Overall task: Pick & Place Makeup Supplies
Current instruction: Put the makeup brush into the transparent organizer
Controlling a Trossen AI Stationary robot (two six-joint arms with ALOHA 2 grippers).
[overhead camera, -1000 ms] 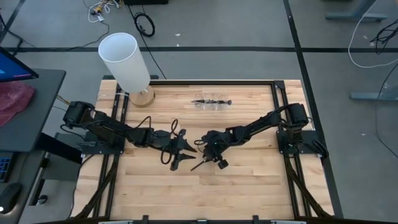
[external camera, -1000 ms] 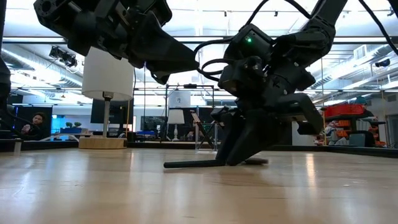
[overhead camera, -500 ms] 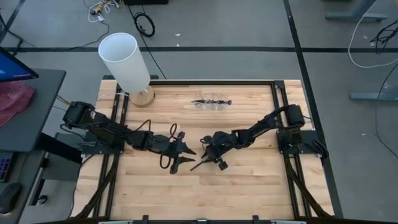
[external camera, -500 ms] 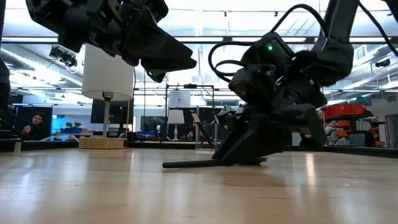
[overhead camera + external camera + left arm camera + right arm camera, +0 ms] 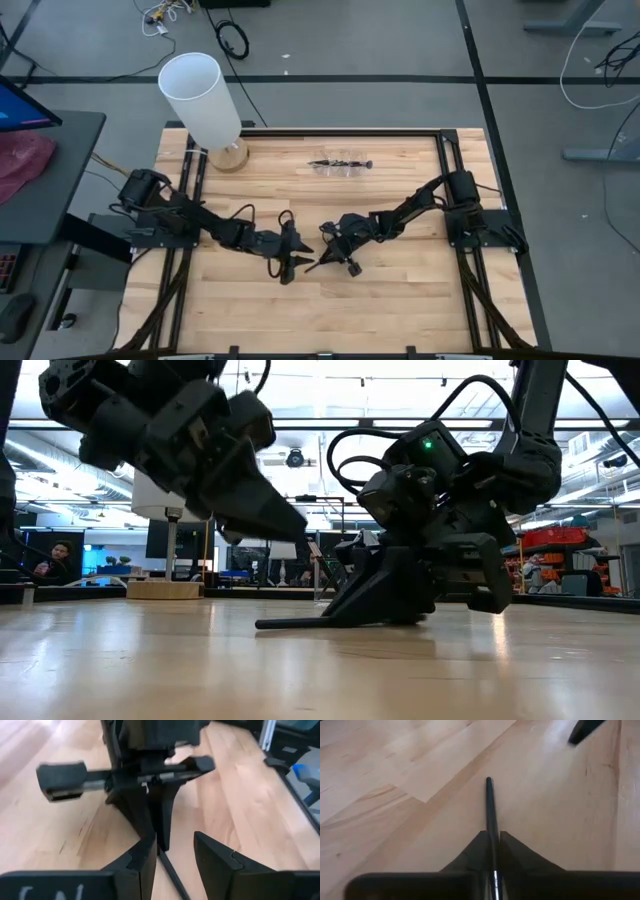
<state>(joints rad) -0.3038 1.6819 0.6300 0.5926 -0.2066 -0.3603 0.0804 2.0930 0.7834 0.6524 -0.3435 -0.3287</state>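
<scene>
Change: left gripper (image 5: 290, 262) has closed in on the right one since a second ago. Left gripper: mid-bench, jaws spread, still above the free end of the thin dark-handled makeup brush (image 5: 300, 623). Right gripper (image 5: 325, 262): jaws pinching the brush, which lies low on the pale wooden bench (image 5: 400, 300). Step, judged: handover; next, left jaws must close before right releases.

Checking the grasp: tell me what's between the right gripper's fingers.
A thin dark brush sits pinched between the right gripper's fingers, its free end lying on the table. Its rear end is covered.
</scene>
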